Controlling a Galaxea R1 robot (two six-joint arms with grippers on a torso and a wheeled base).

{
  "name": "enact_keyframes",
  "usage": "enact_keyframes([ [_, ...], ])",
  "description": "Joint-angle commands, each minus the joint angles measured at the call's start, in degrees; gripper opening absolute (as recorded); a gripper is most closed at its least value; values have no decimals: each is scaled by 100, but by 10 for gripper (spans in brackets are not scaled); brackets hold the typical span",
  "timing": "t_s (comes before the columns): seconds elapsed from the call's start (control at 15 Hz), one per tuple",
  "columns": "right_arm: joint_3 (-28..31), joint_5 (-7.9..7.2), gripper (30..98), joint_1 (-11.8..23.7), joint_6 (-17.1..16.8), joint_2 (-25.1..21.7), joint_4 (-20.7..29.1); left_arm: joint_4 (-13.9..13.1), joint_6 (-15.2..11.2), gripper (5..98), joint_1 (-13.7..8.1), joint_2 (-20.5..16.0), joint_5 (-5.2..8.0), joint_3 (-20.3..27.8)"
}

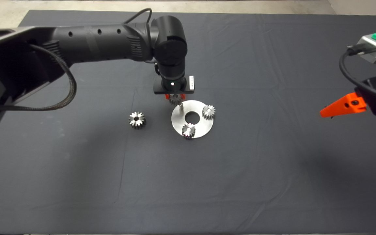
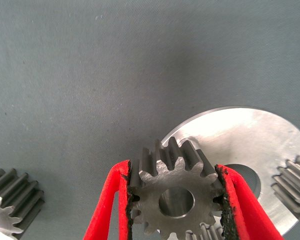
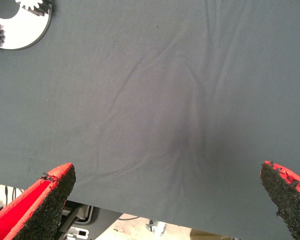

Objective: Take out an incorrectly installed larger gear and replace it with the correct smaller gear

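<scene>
My left gripper point(image 1: 175, 96) is shut on the smaller gear point(image 1: 176, 100), a fine-toothed steel gear with a round centre hole. It holds the gear just above a bare upright pin point(image 1: 180, 106) on the round steel plate point(image 1: 198, 129). In the left wrist view the red fingers point(image 2: 106, 210) clamp this gear point(image 2: 162, 186) on both sides over the plate's edge point(image 2: 240, 132). The larger gear point(image 1: 137, 119), coarse-toothed with a dark bore, lies on the mat left of the plate, and also shows in the left wrist view point(image 2: 12, 197). My right gripper point(image 1: 343, 106) is open and empty at the right edge.
Two other small gears point(image 1: 208, 111) point(image 1: 188, 130) sit on the plate, on either side of its centre hole point(image 1: 193, 116). The right wrist view shows wrinkled dark mat between the spread fingers point(image 3: 45, 202), the plate point(image 3: 25, 30) far off and the mat's edge.
</scene>
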Motion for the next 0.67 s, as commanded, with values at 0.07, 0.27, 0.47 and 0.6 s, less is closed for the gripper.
enact_keyframes([
  [0.07,-19,-564,977,90,13,30,-63,225,-122,294,-21,20,24,71],
  [0.27,-27,-573,977,86,13,25,-62,225,-122,294,-21,47,15,39],
  [0.47,-19,-573,977,81,13,21,-57,234,-122,293,-21,152,15,-11],
  [0.6,-28,-573,977,81,13,21,-58,234,-87,293,-29,266,15,-128],
])
